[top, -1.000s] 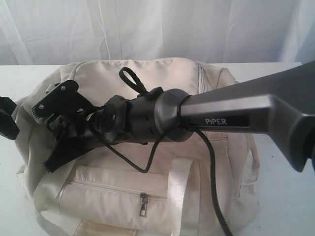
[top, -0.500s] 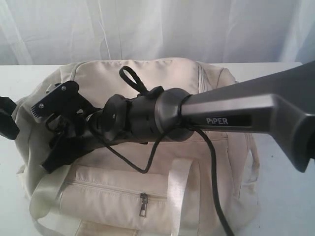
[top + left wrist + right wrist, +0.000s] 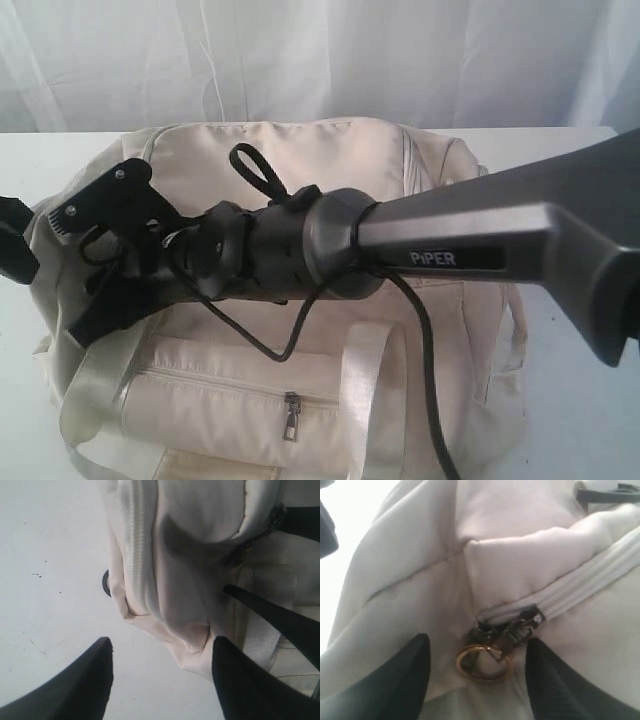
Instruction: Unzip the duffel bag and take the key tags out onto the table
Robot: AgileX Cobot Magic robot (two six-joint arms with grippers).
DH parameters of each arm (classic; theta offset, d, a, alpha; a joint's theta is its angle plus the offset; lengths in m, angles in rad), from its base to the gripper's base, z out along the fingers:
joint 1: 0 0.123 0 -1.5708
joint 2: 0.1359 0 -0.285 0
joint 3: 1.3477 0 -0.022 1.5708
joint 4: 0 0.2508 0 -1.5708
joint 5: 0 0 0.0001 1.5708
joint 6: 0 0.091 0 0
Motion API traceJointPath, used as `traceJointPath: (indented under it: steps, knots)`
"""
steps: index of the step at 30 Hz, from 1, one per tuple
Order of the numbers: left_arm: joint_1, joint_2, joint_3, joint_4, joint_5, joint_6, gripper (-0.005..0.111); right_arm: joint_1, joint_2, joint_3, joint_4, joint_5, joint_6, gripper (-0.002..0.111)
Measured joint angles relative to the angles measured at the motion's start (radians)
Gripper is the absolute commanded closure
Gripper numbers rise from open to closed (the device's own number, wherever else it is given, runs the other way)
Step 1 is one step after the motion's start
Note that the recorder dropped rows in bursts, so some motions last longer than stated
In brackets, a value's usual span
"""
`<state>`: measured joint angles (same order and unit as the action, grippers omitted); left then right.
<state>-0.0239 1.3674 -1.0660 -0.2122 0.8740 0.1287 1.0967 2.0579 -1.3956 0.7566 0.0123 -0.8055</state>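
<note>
Right end effector (image 3: 477,644), spread, straddles the zip pull (image 3: 515,630) at the left end of the duffel bag (image 3: 300,160); left end effector (image 3: 162,645), also spread, flanks its corner over the counter (image 3: 50,580).

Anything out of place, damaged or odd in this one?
Nothing looks damaged or spilled. One oddity: a dark round object peeks out from under the duffel bag on the table, in the left wrist view; too small to identify.

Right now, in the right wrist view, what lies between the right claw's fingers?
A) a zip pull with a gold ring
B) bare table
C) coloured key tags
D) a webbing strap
A: a zip pull with its gold ring rests on the duffel bag between the open right claw fingers.
</note>
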Motion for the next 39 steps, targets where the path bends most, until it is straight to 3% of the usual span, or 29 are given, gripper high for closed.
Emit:
traceJointPath:
  steps: [3, 10, 16, 20, 22, 27, 32, 39]
  knots:
    - [0.0, 0.0, 0.0, 0.0, 0.0, 0.0, 0.045, 0.0, 0.0, 0.0, 0.0, -0.004, 0.0, 0.07]
    - [0.0, 0.0, 0.0, 0.0, 0.0, 0.0, 0.045, 0.0, 0.0, 0.0, 0.0, -0.002, 0.0, 0.07]
    - [0.0, 0.0, 0.0, 0.0, 0.0, 0.0, 0.045, 0.0, 0.0, 0.0, 0.0, 0.016, 0.002, 0.096]
    - [0.0, 0.0, 0.0, 0.0, 0.0, 0.0, 0.045, 0.0, 0.0, 0.0, 0.004, 0.03, 0.002, 0.096]
    - [0.0, 0.0, 0.0, 0.0, 0.0, 0.0, 0.045, 0.0, 0.0, 0.0, 0.004, 0.033, 0.002, 0.091]
    - [0.0, 0.0, 0.0, 0.0, 0.0, 0.0, 0.045, 0.0, 0.0, 0.0, 0.008, 0.042, 0.059, 0.051]
    - [0.0, 0.0, 0.0, 0.0, 0.0, 0.0, 0.045, 0.0, 0.0, 0.0, 0.008, -0.018, 0.187, 0.05]
    - [0.0, 0.0, 0.0, 0.0, 0.0, 0.0, 0.045, 0.021, 0.011, 0.0, 0.01, -0.079, 0.205, 0.05]
